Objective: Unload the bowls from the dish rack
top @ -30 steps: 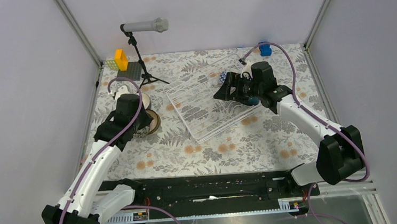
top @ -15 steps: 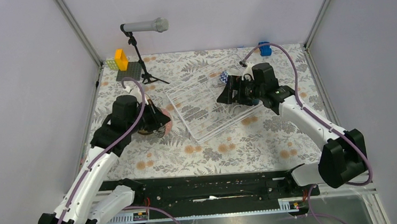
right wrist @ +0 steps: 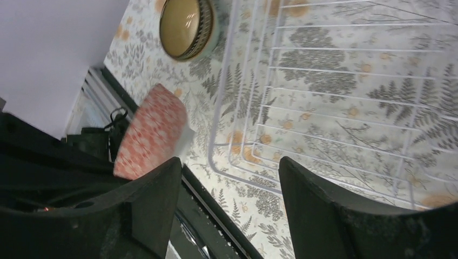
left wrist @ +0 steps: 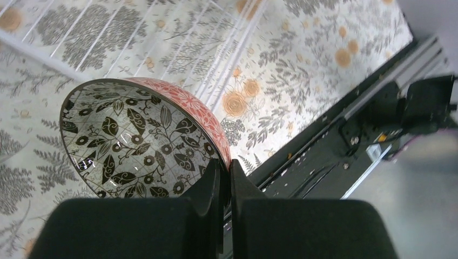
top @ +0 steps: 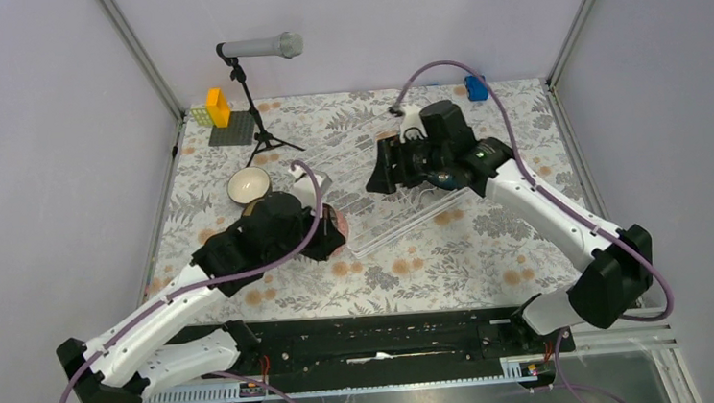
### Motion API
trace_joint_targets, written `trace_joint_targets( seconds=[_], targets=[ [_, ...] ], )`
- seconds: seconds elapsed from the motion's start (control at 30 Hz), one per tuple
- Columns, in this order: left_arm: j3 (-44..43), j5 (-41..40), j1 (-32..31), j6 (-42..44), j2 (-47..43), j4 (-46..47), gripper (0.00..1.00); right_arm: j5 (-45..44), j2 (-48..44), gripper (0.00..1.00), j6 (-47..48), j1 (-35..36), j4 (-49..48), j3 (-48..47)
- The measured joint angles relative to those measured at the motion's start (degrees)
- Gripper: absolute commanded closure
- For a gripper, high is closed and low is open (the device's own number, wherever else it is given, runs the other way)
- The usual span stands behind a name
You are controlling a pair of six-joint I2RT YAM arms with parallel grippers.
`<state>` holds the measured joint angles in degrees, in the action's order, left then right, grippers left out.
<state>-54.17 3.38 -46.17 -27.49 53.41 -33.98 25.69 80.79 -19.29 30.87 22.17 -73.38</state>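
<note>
While left tool (left wrist: 224, 174) pinches thin rim of glossy pink bowl (left wrist: 135, 141) | right tool (right wrist: 229, 166) gapes above white wire dish rack (right wrist: 351, 86)

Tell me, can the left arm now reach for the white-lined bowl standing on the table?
Probably not yet: the left claw is shut on the rim of the pink bowl, so it has no free jaws. The white-lined bowl stands uncovered, close beside that arm.

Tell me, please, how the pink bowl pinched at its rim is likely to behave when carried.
The pink bowl looks glossy, so it may slip in the left gripper, which pinches only its rim. Hanging tilted from one edge, it could pivot. It looks like rigid ceramic, likely to chip if dropped.
</note>
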Motion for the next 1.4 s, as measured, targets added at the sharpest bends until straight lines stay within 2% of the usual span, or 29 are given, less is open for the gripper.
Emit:
trace_joint_targets(
  seconds=[0.13,0.33,0.67,0.83,0.97,1.1,1.17,1.27,1.3,1.4],
  targets=[
    [0.0,-3.3,-7.2,5.6,-0.2,0.3,1.0,-2.3,2.7,0.32,3.1,5.7,4.2,-4.9],
    [0.2,-4.7,-15.8,13.2,0.3,0.1,1.0,-3.4,5.1,0.36,6.5,8.0,9.6,-8.5],
    [-0.6,-5.7,-20.0,18.6,7.2,-0.7,1.0,-4.3,7.6,0.36,9.3,11.1,15.2,-11.9],
    [-1.9,-6.6,-20.9,19.8,7.6,-1.2,1.0,-5.3,9.4,0.38,10.6,13.0,17.3,-13.2],
    [-3.3,-7.0,-21.3,20.5,7.6,-1.0,1.0,-6.4,11.2,0.48,11.4,14.5,19.2,-13.7],
    [-3.6,-7.1,-21.5,20.8,8.2,-1.0,0.99,-6.9,12.3,0.74,11.8,15.5,20.5,-14.0],
    [-3.8,-7.1,-21.6,20.9,8.7,-1.0,0.94,-7.3,12.6,0.85,12.1,16.0,21.1,-14.7],
    [-4.3,-7.5,-21.8,21.1,9.1,-0.5,0.74,-10.1,12.9,1.0,12.1,16.6,21.5,-15.3],
    [-4.7,-7.8,-21.8,21.0,9.1,-0.1,0.66,-11.0,13.0,1.0,12.3,16.6,21.8,-15.3],
    [-5.5,-8.6,-21.8,21.0,9.0,0.5,0.51,-13.8,13.1,1.0,12.2,16.6,22.7,-15.3]
  ],
)
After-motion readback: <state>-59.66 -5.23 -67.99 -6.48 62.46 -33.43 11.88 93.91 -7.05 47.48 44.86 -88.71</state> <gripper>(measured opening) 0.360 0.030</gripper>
